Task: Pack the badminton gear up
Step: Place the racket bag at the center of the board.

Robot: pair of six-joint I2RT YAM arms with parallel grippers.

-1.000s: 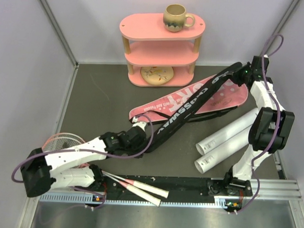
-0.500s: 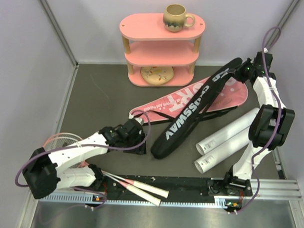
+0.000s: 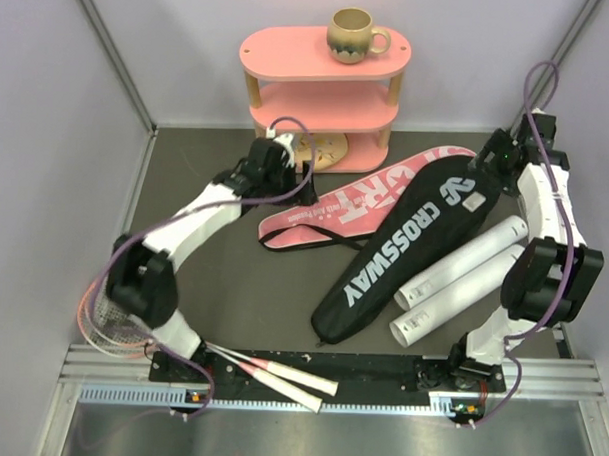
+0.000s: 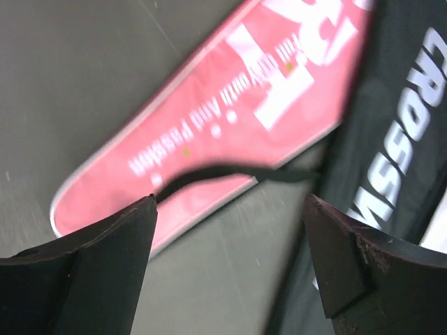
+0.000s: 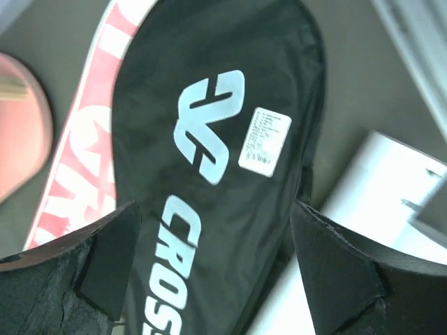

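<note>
Under my right gripper [image 5: 213, 244], open and empty like my left gripper [image 4: 230, 244], the black CROSSWAY bag [image 3: 404, 246] looks limp and slick; I'd pinch its edge.

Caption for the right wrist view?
Open right gripper above black CROSSWAY bag overlapping the pink bag, white tube alongside.
</note>
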